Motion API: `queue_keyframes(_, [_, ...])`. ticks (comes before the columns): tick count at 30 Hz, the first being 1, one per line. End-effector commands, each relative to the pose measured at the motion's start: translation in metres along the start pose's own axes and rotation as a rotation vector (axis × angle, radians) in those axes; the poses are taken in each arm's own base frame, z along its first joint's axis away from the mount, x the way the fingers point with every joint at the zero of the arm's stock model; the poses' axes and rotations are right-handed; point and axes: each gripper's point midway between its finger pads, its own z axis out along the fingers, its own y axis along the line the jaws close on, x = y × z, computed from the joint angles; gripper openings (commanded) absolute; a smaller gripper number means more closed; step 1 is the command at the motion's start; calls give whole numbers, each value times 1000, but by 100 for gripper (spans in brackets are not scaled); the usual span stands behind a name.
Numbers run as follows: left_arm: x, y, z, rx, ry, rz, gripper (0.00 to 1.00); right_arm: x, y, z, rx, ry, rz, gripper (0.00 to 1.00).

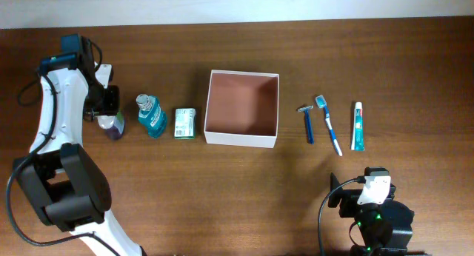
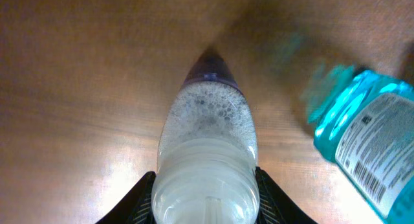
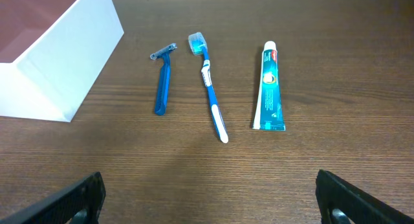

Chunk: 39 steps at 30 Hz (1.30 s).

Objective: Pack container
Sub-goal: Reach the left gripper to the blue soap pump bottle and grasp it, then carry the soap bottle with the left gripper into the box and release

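Note:
The container is a square white box with a pinkish-brown inside, at the table's middle; its white corner shows in the right wrist view. My left gripper is shut on a clear bottle with purple liquid and foam, standing at the far left. In the left wrist view the jaws press both sides of that bottle. My right gripper is open and empty near the front right edge; in its own view the fingers are wide apart over bare wood.
A blue mouthwash bottle stands just right of the held bottle, then a small green-white carton. Right of the container lie a blue razor, a toothbrush and a toothpaste tube.

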Motion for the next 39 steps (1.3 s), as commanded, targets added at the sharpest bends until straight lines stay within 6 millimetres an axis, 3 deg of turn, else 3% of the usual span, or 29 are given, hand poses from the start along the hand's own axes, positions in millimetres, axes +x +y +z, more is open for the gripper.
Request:
queue_keyframes(1, [-14,17,-53,-64,-120,-93,1,1,0,0,-4,-3,7,99])
queue_keyframes(7, [-14,20,-129,-57,-281,-186,0,1,0,0,-4,-3,8,99])
queue_keyframes(11, [-7,0,-188,20,-424,-184,0,1,0,0,-4,-3,8,99])
queue_keyframes(16, [15,-46,-250,75,-570,-72,0,1,0,0,-4,-3,8,99])
queue_keyframes(20, [31,-103,-278,149,-631,74,0,1,0,0,-4,-3,8,99])
queue_keyframes(23, [36,-151,-281,208,-631,196,0,1,0,0,-4,-3,7,99])
queue_keyframes(26, [37,-201,-272,253,-604,317,1,1,0,0,-4,-3,8,99])
queue_keyframes(32, [29,-301,-218,288,-495,510,0,1,0,0,-4,-3,7,99])
queue_keyframes(34, [22,-324,-197,269,-478,542,0,1,0,0,-4,-3,8,99])
queue_keyframes(39, [-2,-354,-155,183,-484,560,0,1,0,0,-4,-3,8,99])
